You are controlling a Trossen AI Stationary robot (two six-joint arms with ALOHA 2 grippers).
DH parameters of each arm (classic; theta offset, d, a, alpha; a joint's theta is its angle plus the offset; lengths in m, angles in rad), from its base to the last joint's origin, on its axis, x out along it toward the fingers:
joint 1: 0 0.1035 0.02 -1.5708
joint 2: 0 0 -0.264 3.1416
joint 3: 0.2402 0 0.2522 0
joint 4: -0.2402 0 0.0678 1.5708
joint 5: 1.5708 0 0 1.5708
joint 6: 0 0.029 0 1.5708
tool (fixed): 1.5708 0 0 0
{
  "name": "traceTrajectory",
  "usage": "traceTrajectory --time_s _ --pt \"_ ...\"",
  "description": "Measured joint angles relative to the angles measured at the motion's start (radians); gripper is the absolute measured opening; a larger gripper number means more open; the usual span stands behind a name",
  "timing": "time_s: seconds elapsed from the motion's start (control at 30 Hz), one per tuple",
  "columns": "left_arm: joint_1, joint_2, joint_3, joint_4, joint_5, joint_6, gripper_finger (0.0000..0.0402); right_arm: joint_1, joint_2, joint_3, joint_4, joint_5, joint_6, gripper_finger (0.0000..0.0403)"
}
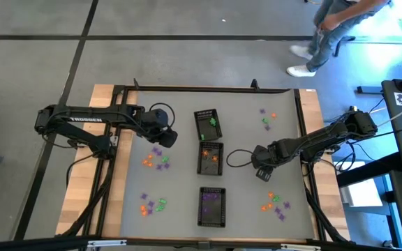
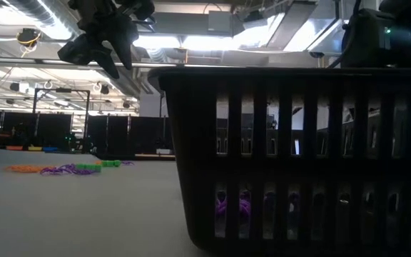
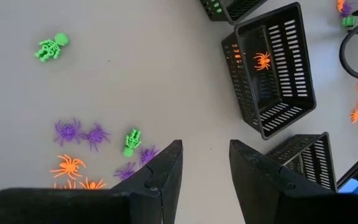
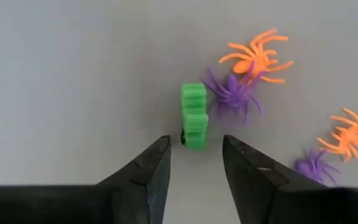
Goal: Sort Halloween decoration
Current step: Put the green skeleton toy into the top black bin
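Three black baskets are sitting in a row down the middle of the grey tabletop: one far, one central, one near. A person is standing on the floor beyond.

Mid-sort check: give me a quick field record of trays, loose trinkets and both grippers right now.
trays: three black mesh trays in a column at table centre
tray contents: green far, orange middle, purple near
loose trinkets: four mixed clusters, two on each side of the trays
left gripper: jaws open, empty, above the table beside purple spiders
right gripper: jaws open, empty, lined up on a green piece
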Motion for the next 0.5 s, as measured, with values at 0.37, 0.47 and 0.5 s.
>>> traceTrajectory --time_s 0.37,0.47,0.5 --pt "0.000 0.000 0.000 0.000 0.000 0.000 0.0124 0.000 0.010 -0.015 0.109 0.001 0.006 0.0136" --pt "0.000 0.000 0.000 0.000 0.000 0.000 0.0124 0.000 0.025 -0.012 0.100 -0.006 0.006 0.0101" --pt "0.000 0.000 0.000 0.000 0.000 0.000 0.0124 0.000 0.026 -0.012 0.097 -0.008 0.006 0.0085"
